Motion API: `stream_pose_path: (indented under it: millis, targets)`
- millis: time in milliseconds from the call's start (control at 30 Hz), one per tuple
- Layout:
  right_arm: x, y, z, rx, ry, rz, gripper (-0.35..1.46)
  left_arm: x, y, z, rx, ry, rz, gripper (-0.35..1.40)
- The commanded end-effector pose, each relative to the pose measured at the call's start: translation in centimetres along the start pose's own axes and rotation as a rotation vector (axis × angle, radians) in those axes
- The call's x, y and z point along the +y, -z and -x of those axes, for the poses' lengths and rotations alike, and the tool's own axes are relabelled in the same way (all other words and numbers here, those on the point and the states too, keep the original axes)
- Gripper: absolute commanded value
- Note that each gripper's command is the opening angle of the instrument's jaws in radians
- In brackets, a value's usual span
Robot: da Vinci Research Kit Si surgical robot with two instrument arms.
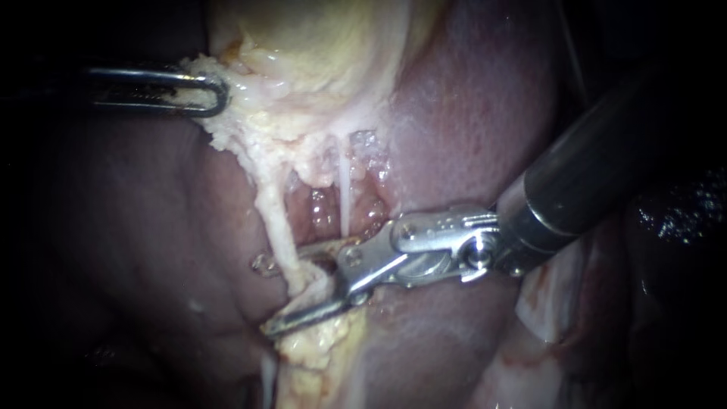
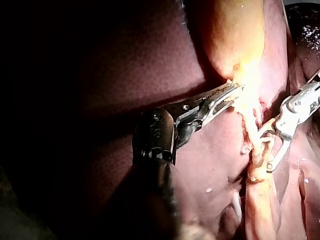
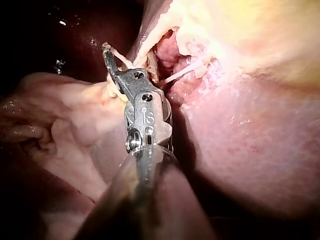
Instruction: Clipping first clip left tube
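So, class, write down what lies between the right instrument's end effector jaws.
The left tube crosses the gap of the right instrument; endoscope view shows it.

All three cameras closely face the left tube point(image 1: 276, 220).

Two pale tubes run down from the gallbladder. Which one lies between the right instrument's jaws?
The thicker, ragged left tube; the right instrument's open jaws straddle it. The thin white right tube stands clear beside them.
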Motion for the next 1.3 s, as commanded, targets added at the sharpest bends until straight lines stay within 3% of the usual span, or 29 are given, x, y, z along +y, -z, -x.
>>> stream_pose_path:
  millis: [33,233,500,700,933,1033,1133,1300]
  targets:
    - [-0.02,-0.01,-0.01,0.005,-0.004,-0.002,0.47,0.00,0.00,0.00,0.000,0.000,0.000,-0.35]
    - [-0.24,-0.07,-0.09,0.024,-0.016,-0.017,0.47,0.00,0.00,0.00,0.000,0.000,-0.001,-0.35]
    - [-0.51,-0.17,-0.20,0.030,-0.018,-0.099,0.43,0.00,0.00,0.01,0.000,0.000,0.000,-0.35]
    - [-0.51,-0.15,-0.22,0.028,-0.023,-0.119,0.25,0.00,0.00,0.00,0.000,0.000,0.000,-0.35]
    - [-0.50,-0.08,-0.22,0.029,-0.037,-0.114,-0.10,0.00,0.00,0.00,0.000,0.000,0.000,-0.35]
    - [-0.49,-0.05,-0.21,0.029,-0.049,-0.116,-0.34,0.00,0.00,0.00,0.000,0.000,0.000,-0.35]
    - [-0.47,-0.02,-0.20,0.027,-0.096,-0.113,-0.35,0.00,0.00,0.00,0.000,0.000,0.000,-0.35]
    - [-0.45,0.02,-0.19,0.027,-0.097,-0.115,-0.35,0.00,0.00,0.00,0.000,0.000,0.000,-0.35]
